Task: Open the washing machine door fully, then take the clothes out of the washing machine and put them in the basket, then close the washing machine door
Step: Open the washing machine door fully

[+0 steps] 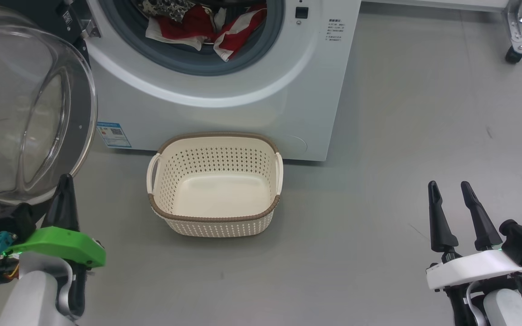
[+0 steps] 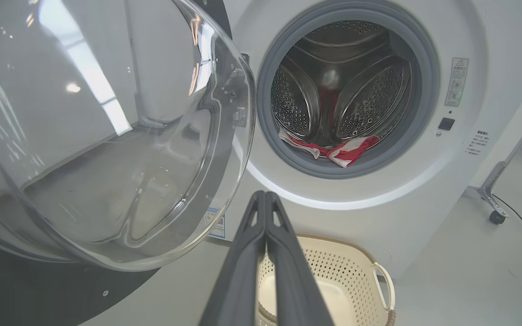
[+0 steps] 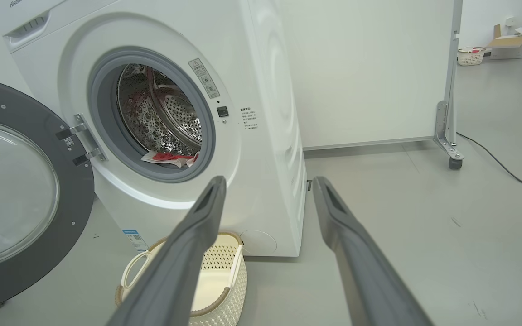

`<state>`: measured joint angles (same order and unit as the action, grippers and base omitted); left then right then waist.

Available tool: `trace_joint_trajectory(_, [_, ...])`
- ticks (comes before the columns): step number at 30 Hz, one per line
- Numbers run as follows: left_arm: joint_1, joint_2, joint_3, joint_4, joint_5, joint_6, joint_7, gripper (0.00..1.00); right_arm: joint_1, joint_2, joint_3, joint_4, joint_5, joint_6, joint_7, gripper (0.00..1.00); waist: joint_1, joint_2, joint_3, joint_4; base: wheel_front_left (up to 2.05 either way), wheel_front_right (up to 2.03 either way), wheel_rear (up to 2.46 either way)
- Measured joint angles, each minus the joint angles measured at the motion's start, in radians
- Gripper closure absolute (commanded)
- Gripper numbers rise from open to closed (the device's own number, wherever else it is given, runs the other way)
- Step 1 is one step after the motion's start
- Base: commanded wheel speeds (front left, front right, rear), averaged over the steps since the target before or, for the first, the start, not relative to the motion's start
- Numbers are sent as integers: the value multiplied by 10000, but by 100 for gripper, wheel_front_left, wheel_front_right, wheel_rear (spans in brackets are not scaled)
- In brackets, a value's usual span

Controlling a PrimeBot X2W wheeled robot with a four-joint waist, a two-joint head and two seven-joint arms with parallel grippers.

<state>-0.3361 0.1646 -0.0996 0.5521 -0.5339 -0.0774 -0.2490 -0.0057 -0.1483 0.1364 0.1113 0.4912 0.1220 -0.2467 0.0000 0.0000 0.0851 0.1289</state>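
At the left the washing machine door (image 1: 25, 113) stands wide open, its glass bulging. Near it the left gripper (image 1: 65, 181) is clenched and empty. Red-and-white clothes (image 1: 188, 25) lie in the washing machine (image 1: 243, 113) porthole, with the cream basket (image 1: 215, 136) just before it. At the right, the right gripper (image 1: 448, 184) is spread and holds nothing.

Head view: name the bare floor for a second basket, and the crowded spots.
Bare grey floor lies right of the cream perforated basket, between the white front-loading washing machine and the open right gripper, and in front of the basket. Crowded: the left, where the black-rimmed glass door hangs by the shut left gripper.
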Motion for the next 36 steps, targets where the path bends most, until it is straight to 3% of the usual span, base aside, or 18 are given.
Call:
trace_joint_trajectory(19, [1315,-656,-445,-1538,228,-173,-2,100,366,-15,-167,-407,-265,-17,-12,0,0,0,-313,-943,0,0,0])
trace_joint_trajectory(20, [1352,-656,-506,-1601,290,-174,-2,81,394,-17,-190,-407,-267,-21,-12,0,-1,0,-313,-955,0,0,0])
trace_joint_trajectory(21, [1393,-658,-537,-1689,328,-180,-2,55,398,-15,-194,-410,-268,-29,-12,0,0,0,-312,-966,0,0,0])
trace_joint_trajectory(22, [1428,-660,-541,-1758,330,-203,-2,16,398,-13,-196,-418,-272,-31,-12,0,0,0,-311,-979,0,0,0])
trace_joint_trajectory(23, [1452,-663,-537,-1812,330,-203,-2,0,398,-10,-198,-426,-272,-38,-12,0,0,0,-311,-992,0,0,0])
trace_joint_trajectory(36, [1978,-796,-456,-2332,337,-205,-2,0,557,128,-291,-512,-278,-115,-12,0,0,0,-266,-1128,0,0,0])
